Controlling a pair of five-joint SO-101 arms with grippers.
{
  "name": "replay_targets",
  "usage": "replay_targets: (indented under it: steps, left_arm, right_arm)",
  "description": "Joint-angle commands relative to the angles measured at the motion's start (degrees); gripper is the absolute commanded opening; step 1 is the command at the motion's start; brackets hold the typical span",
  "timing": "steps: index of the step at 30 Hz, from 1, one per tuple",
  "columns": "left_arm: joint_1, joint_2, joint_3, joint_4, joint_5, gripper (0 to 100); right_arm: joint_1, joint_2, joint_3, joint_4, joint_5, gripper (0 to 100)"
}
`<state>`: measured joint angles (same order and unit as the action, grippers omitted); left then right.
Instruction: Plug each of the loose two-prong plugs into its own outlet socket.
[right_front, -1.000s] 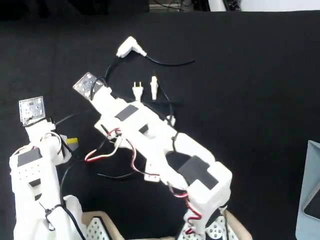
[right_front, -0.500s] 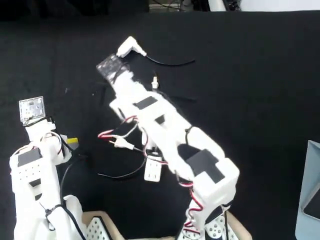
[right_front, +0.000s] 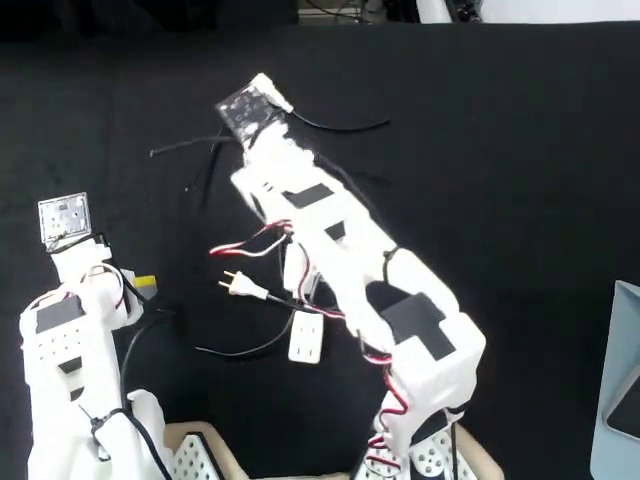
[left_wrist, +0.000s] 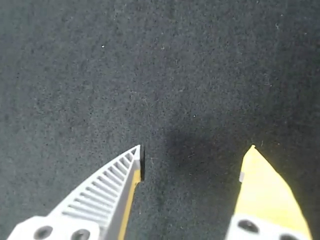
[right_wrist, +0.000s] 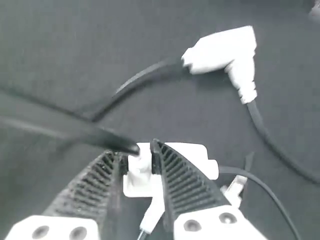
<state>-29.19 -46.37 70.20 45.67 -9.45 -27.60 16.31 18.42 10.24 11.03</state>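
My right gripper (right_wrist: 135, 148) is shut on a small white two-prong plug (right_wrist: 141, 167) held up above the black cloth, and a black cable (right_wrist: 75, 127) runs off from it. Beyond it lies a white angled plug (right_wrist: 225, 50) on its own black cord. In the high view the right arm (right_front: 330, 230) stretches to the far side, its wrist right beside that angled plug (right_front: 262, 88). Another two-prong plug (right_front: 238, 288) lies loose mid-table, prongs pointing left. A white outlet socket (right_front: 305, 338) sits just nearer than it. My left gripper (left_wrist: 195, 155) stands open over bare cloth.
The left arm (right_front: 70, 330) stands at the near left edge of the table. Loose black cords (right_front: 190, 150) trail across the cloth on the far left and near the outlet socket. A grey box (right_front: 622, 380) stands at the right edge.
The right arm has swung from the left toward the far side, up to the angled plug. That uncovered the loose plug and outlet socket mid-table. The left arm has kept still.
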Motion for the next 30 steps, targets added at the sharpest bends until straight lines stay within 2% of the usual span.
replay_targets:
  steps: [1, 6, 10, 16, 24, 30]
  left_arm:
    - [-0.66, -0.88, -0.40, -0.79, 0.44, 31]
    - [-0.66, -0.79, -0.40, -0.79, 0.44, 31]
    - [-0.66, -0.79, -0.40, -0.79, 0.35, 31]
    - [-0.66, -0.62, -0.40, -0.79, 0.26, 31]
    - [-0.66, -0.62, -0.40, -0.79, 0.26, 31]
    - [-0.66, -0.62, -0.40, -0.79, 0.26, 31]
  right_arm:
    - [2.37, 0.48, -3.65, -8.97, 0.18, 1.2]
    - [3.34, 5.85, -4.97, -17.41, 0.26, 1.2]
    - [4.40, 11.21, -9.54, -17.32, 0.18, 2.5]
    - [4.22, 13.23, -11.56, -12.84, 0.09, 26.9]
    - [2.20, 1.89, -7.08, -4.40, 0.09, 19.1]
    - [2.11, -13.67, 0.66, 10.11, 0.09, 14.3]
